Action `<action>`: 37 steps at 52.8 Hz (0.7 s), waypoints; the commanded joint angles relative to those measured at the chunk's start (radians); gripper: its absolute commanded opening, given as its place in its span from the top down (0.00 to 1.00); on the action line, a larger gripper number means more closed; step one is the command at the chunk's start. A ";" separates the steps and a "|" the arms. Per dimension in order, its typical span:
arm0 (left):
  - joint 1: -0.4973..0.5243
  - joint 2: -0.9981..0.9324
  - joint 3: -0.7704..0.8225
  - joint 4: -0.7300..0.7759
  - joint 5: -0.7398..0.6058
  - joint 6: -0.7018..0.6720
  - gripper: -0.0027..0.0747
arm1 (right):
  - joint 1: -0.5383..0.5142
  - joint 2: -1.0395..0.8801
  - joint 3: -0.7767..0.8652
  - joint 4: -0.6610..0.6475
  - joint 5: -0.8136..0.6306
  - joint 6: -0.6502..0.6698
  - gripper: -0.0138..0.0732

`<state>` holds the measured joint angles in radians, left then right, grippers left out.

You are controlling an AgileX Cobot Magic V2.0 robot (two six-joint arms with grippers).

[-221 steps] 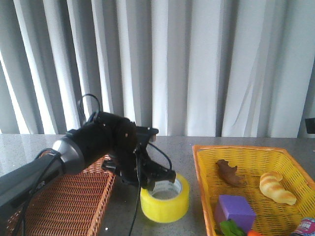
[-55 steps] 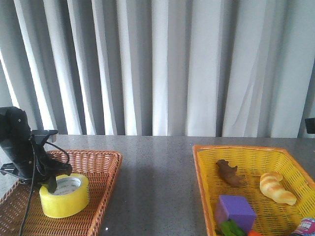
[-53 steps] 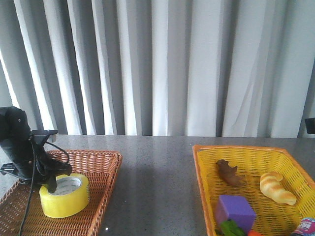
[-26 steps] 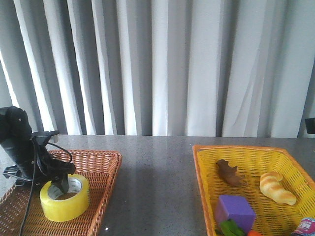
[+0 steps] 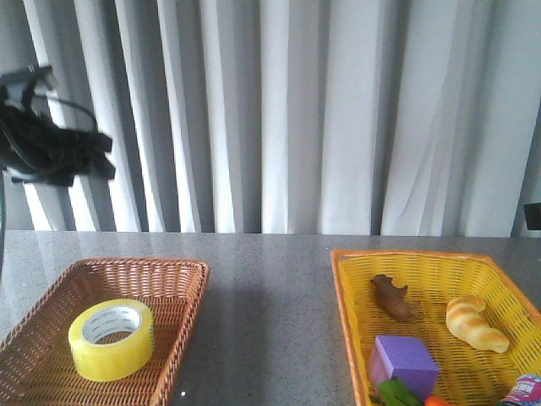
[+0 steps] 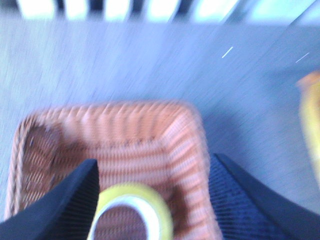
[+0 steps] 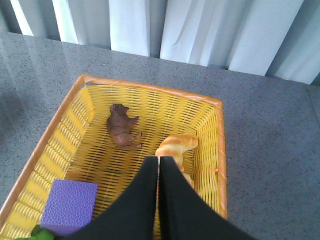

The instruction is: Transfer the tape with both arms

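Observation:
The yellow tape roll (image 5: 112, 338) with a white core lies flat in the brown wicker basket (image 5: 182, 292) at the front left. It also shows, blurred, in the left wrist view (image 6: 132, 215). My left gripper (image 6: 152, 197) is open and empty, high above the basket; the left arm (image 5: 51, 139) is raised at the upper left of the front view. My right gripper (image 7: 159, 162) is shut and empty, hovering above the yellow basket (image 7: 217, 150). The right arm is out of the front view but for a dark tip at the right edge.
The yellow basket (image 5: 347, 288) at the right holds a brown toy animal (image 5: 393, 298), a bread toy (image 5: 475, 323), a purple cube (image 5: 404, 364), green items and a can corner. Grey curtains hang behind the grey table (image 5: 270, 288).
My left gripper let go of the tape in the wicker basket and rose high up and away. The tape stays in the basket.

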<state>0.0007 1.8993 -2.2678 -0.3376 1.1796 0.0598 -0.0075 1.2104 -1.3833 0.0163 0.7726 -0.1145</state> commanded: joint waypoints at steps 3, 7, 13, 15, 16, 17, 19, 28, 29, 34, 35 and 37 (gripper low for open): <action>0.000 -0.140 -0.117 -0.086 -0.052 0.058 0.56 | -0.004 -0.021 -0.024 -0.002 -0.070 -0.003 0.85; 0.000 -0.186 -0.123 -0.046 -0.065 0.076 0.71 | -0.004 -0.021 -0.024 -0.002 -0.070 -0.003 0.85; 0.000 -0.224 -0.123 -0.003 -0.061 0.055 0.97 | -0.004 -0.021 -0.024 -0.002 -0.072 -0.003 0.85; 0.000 -0.231 -0.123 -0.007 -0.061 0.052 0.98 | -0.004 -0.021 -0.024 -0.002 -0.072 -0.003 0.85; 0.000 -0.235 -0.123 -0.008 -0.059 0.050 0.98 | -0.004 -0.021 -0.024 -0.002 -0.072 -0.003 0.85; 0.000 -0.235 -0.123 -0.010 -0.059 0.047 0.98 | -0.004 -0.021 -0.024 -0.002 -0.072 -0.003 0.85; 0.000 -0.242 -0.123 -0.015 -0.057 0.036 0.98 | -0.004 -0.021 -0.024 -0.002 -0.072 -0.003 0.85; 0.000 -0.246 -0.123 -0.014 -0.060 0.000 0.97 | -0.004 -0.021 -0.024 -0.002 -0.072 -0.003 0.85; 0.000 -0.246 -0.123 -0.014 -0.057 0.000 0.97 | -0.004 -0.021 -0.024 -0.002 -0.072 -0.003 0.85; 0.000 -0.245 -0.123 -0.014 -0.053 0.002 0.97 | -0.004 -0.021 -0.024 -0.002 -0.072 -0.003 0.85; 0.000 -0.245 -0.123 -0.014 -0.053 0.002 0.97 | -0.004 -0.021 -0.024 -0.002 -0.072 -0.003 0.85; 0.000 -0.245 -0.123 -0.014 -0.053 0.002 0.97 | -0.004 -0.021 -0.024 -0.002 -0.072 -0.003 0.85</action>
<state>0.0007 1.7020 -2.3689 -0.3327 1.1890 0.0738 -0.0075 1.2104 -1.3833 0.0163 0.7726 -0.1145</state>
